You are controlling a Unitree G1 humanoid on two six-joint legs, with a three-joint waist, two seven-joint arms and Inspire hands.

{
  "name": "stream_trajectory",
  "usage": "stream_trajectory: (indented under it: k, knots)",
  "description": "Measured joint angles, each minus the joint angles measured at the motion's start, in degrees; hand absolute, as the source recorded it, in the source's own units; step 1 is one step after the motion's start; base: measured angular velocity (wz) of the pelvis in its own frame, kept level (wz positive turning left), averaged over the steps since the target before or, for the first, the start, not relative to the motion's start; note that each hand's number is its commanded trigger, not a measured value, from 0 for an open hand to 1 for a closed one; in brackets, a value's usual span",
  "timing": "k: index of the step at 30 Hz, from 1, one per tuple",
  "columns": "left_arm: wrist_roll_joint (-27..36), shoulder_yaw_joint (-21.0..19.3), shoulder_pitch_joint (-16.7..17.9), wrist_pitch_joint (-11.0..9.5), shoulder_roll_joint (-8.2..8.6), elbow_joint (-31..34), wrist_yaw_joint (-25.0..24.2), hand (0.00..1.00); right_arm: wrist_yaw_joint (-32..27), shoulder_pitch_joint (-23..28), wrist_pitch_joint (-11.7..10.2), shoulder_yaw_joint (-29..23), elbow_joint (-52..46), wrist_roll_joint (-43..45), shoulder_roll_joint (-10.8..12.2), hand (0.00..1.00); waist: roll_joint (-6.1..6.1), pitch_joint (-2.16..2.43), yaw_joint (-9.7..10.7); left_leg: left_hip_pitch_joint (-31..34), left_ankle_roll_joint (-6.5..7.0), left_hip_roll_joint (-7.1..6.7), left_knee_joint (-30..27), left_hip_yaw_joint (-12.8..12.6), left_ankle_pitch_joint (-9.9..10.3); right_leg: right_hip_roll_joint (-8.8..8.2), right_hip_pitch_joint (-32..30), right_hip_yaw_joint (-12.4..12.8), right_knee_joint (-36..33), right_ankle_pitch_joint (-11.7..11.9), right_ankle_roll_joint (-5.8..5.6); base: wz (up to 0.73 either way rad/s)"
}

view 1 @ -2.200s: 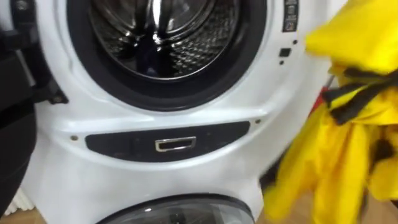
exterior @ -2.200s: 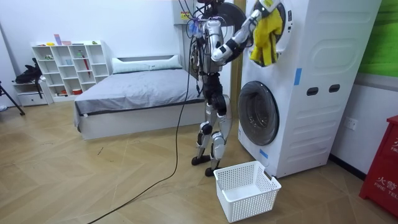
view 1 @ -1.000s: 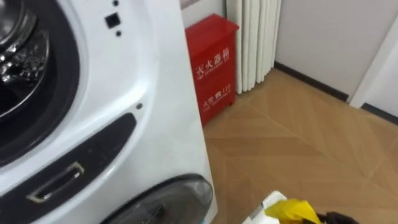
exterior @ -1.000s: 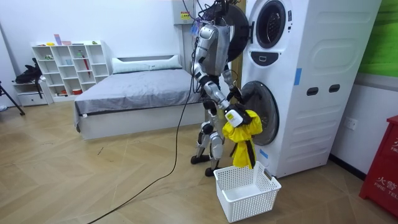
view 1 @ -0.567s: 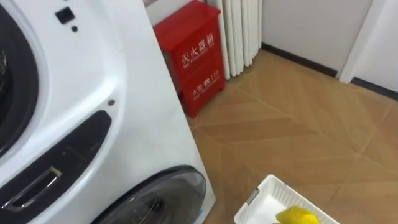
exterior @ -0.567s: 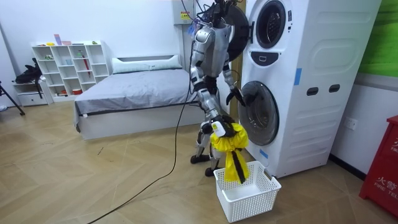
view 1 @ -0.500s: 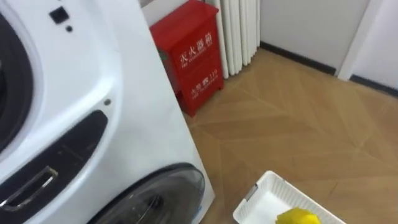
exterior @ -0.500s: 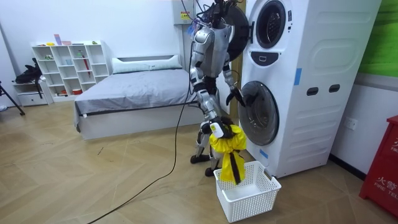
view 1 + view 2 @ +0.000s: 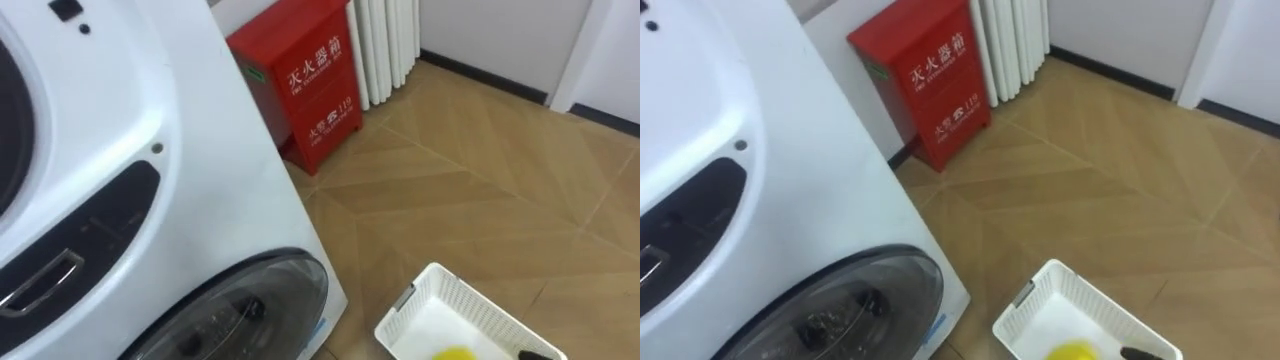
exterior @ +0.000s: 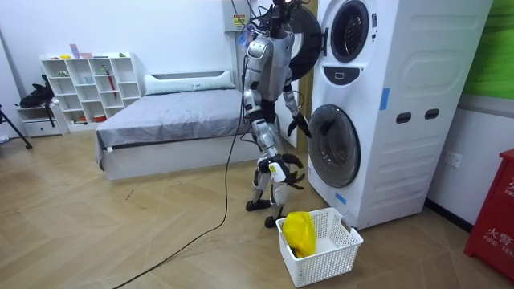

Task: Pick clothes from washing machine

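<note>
- As the robot stands upright facing the washer (image 10: 401,120), its right hand (image 10: 279,169) hangs low by its knee, fingers spread, holding nothing.
- At five o'clock from that hand, below it and apart from it, the garment (image 10: 299,233) lies bunched in the basket (image 10: 337,255). It is a yellow heap against the wall nearest the robot's feet.
- At one o'clock from the right hand, and higher, the left hand (image 10: 299,124) hangs slack and empty. It is close in front of the nine o'clock edge of the lower door (image 10: 333,156).
- The basket is white and latticed. It sits on the wood floor (image 10: 161,241) at the foot of the washer, just beside the robot's feet.
- From the robot's head the basket shows at five o'clock, with the garment a yellow patch at the bottom edge. A thin dark fingertip of the right hand shows at three o'clock from it, above the basket.
- The lower door's dark glass shows at seven o'clock there.
- The upper door (image 10: 303,36) is swung wide open beside the robot's head, leaving the upper drum mouth uncovered.
- A red box (image 9: 310,85) stands at twelve o'clock in the head view, against the wall beside the washer's flank.
- In the room view, at nine o'clock from the robot and well apart, stand a bed (image 10: 177,120) and a white shelf (image 10: 84,84) beyond it.
</note>
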State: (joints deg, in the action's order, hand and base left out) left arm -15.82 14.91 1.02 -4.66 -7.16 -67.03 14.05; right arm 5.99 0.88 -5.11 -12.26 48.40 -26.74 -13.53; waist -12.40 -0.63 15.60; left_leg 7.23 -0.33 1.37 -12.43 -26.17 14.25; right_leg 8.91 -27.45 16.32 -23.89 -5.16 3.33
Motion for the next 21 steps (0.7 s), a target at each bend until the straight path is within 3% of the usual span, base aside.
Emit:
stream_trajectory:
  k: [21]
  knots:
    - [0.8, 1.0, 2.0, -0.4, -0.06, 0.2, -2.2, 0.00, 0.5, -0.9, -0.1, 1.5, 1.2, -0.5, 0.1, 0.00, 0.72, 0.08, -0.1, 2.0, 1.58, -1.15, -0.3, 4.5, -1.0, -3.62, -0.5, -5.4, 0.0, -0.2, -0.52, 0.13]
